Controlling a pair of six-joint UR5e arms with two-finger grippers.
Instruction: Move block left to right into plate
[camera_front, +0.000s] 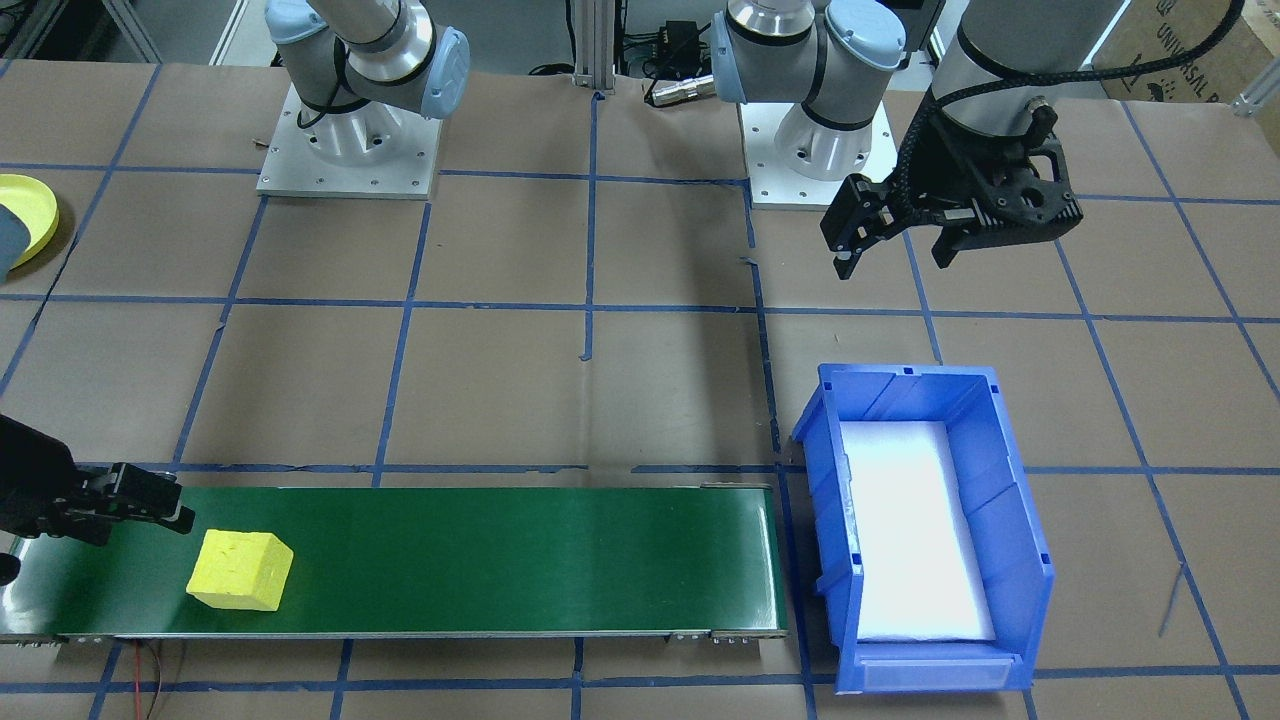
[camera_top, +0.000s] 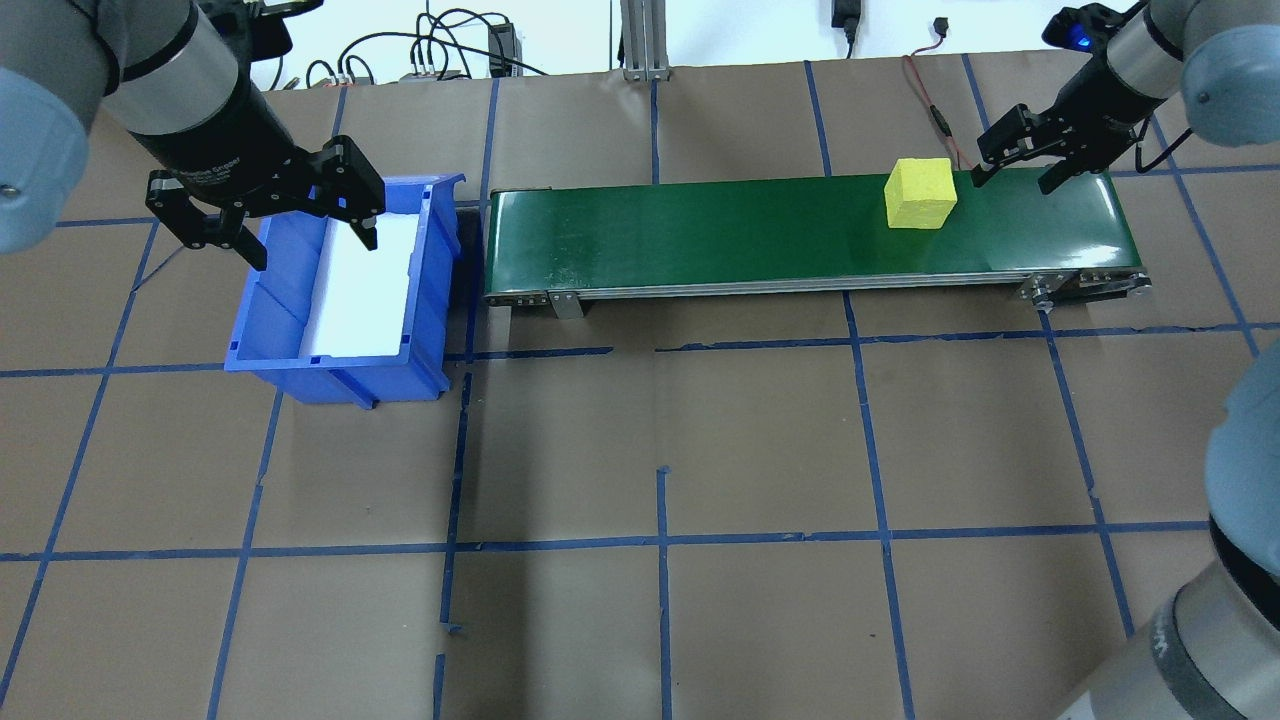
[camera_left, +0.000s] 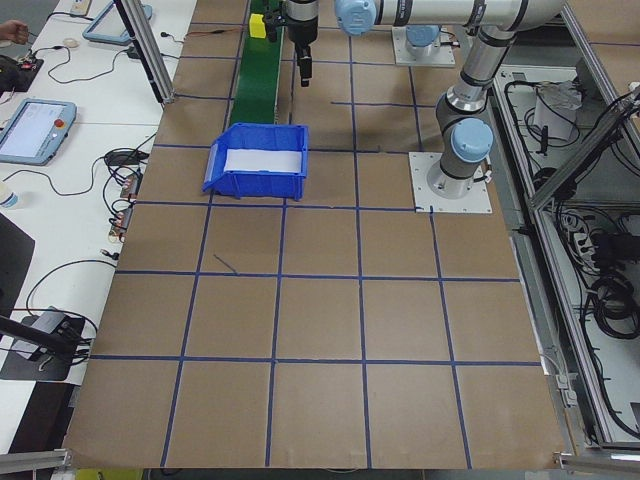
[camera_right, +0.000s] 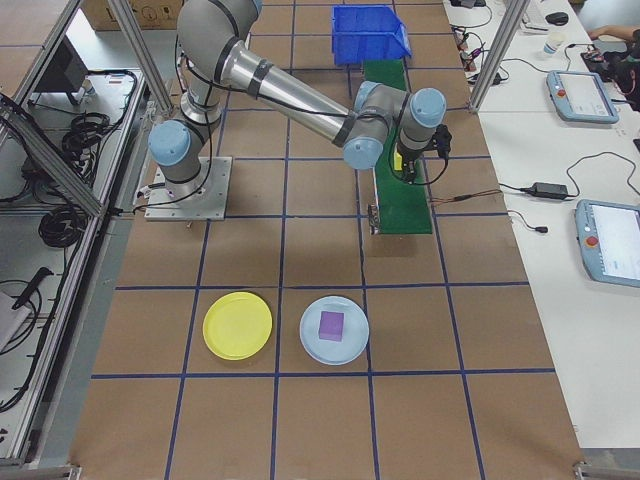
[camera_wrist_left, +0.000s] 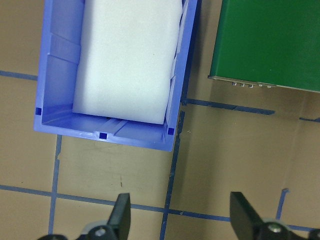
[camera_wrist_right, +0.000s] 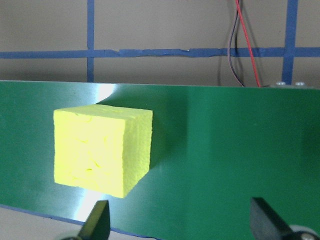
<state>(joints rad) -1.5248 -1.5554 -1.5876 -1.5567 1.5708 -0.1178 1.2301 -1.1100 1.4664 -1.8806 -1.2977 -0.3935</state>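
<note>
Brown paper with a blue tape grid covers the table (camera_top: 660, 420). Green conveyor belt (camera_top: 700, 225) runs along the far side, with a blue bin (camera_top: 420, 330) at its left end holding only a white liner.

Yellow block (camera_top: 919, 194) sits on the belt near the right end, one corner turned toward the wrist camera. Right gripper (camera_top: 1018, 158) hangs just beside it, wide open and empty, offset to the outer side rather than over it. Left gripper (camera_top: 268, 212) is also spread wide and empty, up over the bin.

Step in hand, as judged: the right arm takes the block. To do it well, shift the gripper toward the block until it is centred between the fingers, rotate the wrist so the pads meet two flat opposite faces and not the corners, then come straight down. The block looks like foam, so a light squeeze should do. Lift clear of the belt before swinging toward the yellow plate (camera_right: 237, 325).

Hard to make out:
- Yellow plate cut off at the front view's edge; whole only in the right-side view, well apart from the belt.
- Whether the belt is running cannot be told.
- Right fingertips cropped in the wrist view.
</note>
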